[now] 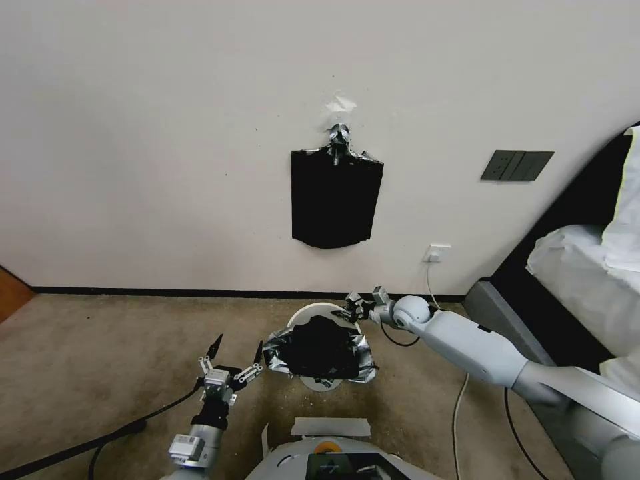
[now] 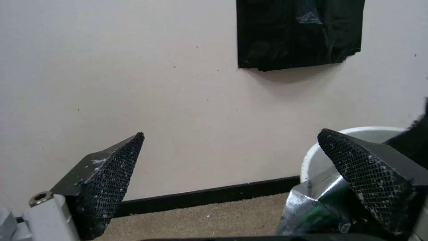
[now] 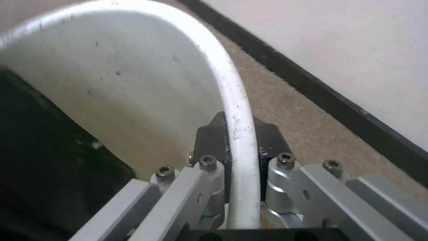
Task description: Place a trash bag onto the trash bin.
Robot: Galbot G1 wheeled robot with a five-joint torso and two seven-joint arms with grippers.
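On the carpet by the wall sits the trash bin [image 1: 319,313], the trash bag [image 1: 320,350] draped over its near side, far rim bare. The right gripper [image 3: 240,147] reaches in low with its arm stretched out, fingers clamped astride the bin's far rim, steadying it. The left gripper [image 1: 235,360] hovers just beside the bag's left edge, pointing forward, fingers spread wide and empty. That film looks feather-light, limp and slick; I'd pinch a crinkled fold at its hem.
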